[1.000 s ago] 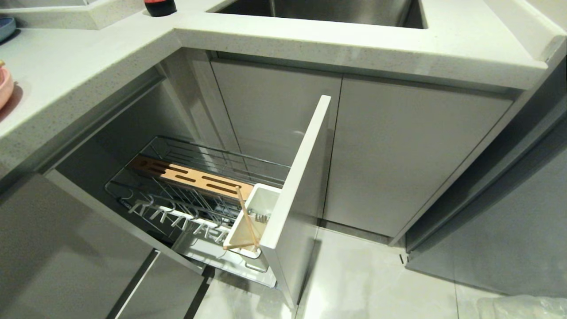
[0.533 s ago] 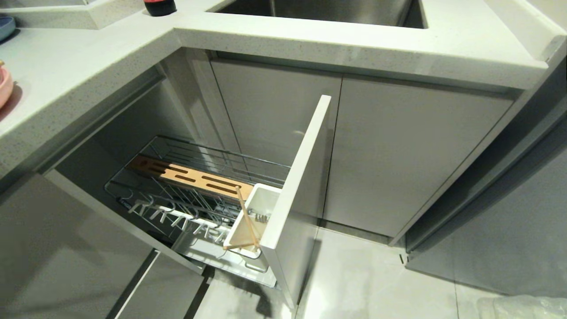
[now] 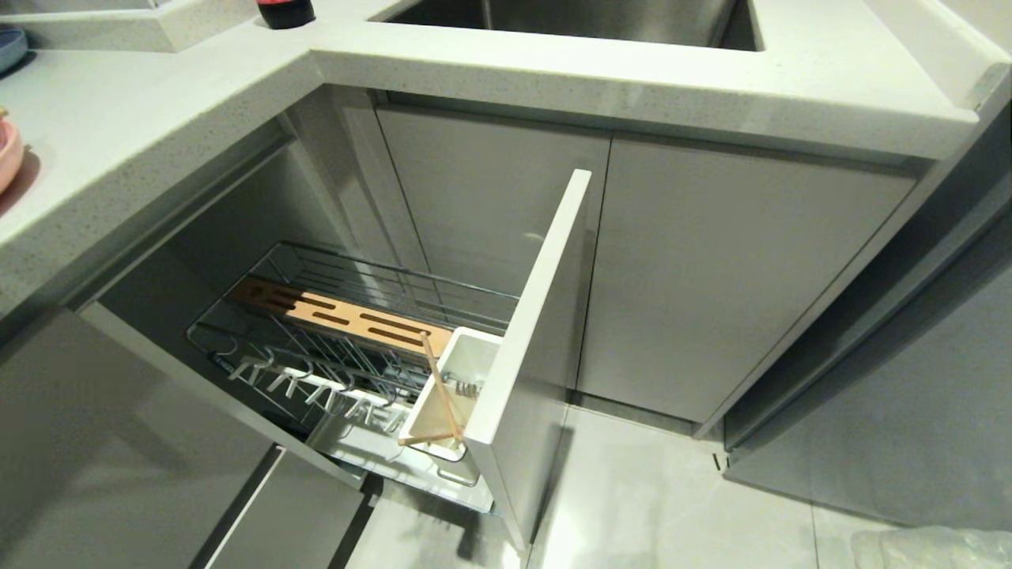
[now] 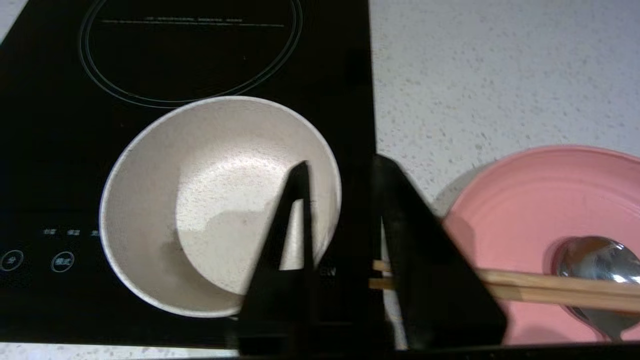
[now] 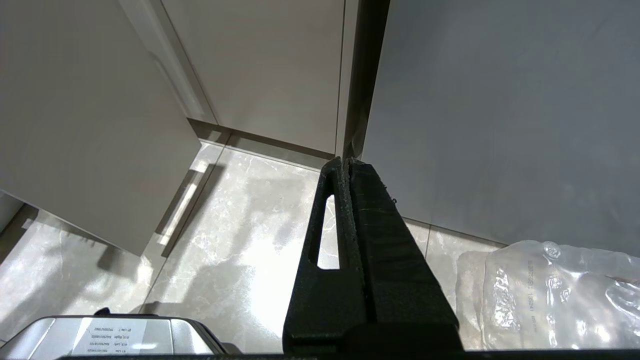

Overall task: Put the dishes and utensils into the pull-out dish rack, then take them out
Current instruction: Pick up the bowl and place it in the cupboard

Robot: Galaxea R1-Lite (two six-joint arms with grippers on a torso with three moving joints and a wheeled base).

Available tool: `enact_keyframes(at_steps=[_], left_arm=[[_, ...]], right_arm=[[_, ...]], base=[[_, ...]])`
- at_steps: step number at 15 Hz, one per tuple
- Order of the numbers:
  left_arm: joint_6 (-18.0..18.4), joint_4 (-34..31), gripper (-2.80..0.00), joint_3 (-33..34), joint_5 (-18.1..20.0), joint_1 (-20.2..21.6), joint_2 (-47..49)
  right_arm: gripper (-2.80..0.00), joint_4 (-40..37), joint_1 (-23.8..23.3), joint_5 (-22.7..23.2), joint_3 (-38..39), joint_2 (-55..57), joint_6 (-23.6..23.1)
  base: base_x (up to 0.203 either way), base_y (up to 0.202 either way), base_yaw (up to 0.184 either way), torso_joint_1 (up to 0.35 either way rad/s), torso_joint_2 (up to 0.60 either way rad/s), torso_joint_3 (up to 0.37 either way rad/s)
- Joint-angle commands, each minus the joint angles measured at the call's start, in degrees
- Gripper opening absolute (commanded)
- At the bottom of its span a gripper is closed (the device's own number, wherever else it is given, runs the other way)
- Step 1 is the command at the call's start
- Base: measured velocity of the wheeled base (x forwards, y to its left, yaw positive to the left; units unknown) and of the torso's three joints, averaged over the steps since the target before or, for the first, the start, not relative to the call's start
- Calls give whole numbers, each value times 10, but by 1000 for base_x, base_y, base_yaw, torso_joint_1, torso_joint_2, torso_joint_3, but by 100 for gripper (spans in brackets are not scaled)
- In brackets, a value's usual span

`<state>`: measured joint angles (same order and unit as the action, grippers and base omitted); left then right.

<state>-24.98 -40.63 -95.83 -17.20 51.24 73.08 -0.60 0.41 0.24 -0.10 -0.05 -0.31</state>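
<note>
The bowl (image 4: pixel 220 205) rests on a black cooktop (image 4: pixel 75 150), beside the plate (image 4: pixel 540 225) on the table (image 4: pixel 500 75). It is judged rigid, smooth, breakable, and best pinched at its rim. The left gripper (image 4: pixel 342 172) hangs above that rim, jaws apart, empty. The right gripper (image 5: pixel 345 165) is parked floorward, jaws together.

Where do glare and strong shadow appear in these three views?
Head view: the pull-out dish rack lies in cabinet shadow; pale glare on the floor. Left wrist view: the left gripper, jaws apart, shades part of the bowl; the spoon glints. Right wrist view: a bright patch on the tiles beside the shut right gripper.
</note>
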Motion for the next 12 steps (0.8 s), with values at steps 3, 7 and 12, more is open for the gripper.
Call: enact_keyframes(at_steps=[3,7,12], left_arm=[[-2,-4,0,5,2,19,9],[-14,-7,0,13,29,40,28],[-17,-31,0,14,96,51,50]], right_arm=[[-280,0,0,0,0,0,0],[-280,0,0,0,0,0,0],[-280,0,0,0,0,0,0]], base=[[0,0,0,0,0,0],[0,0,0,0,0,0],[0,0,0,0,0,0]])
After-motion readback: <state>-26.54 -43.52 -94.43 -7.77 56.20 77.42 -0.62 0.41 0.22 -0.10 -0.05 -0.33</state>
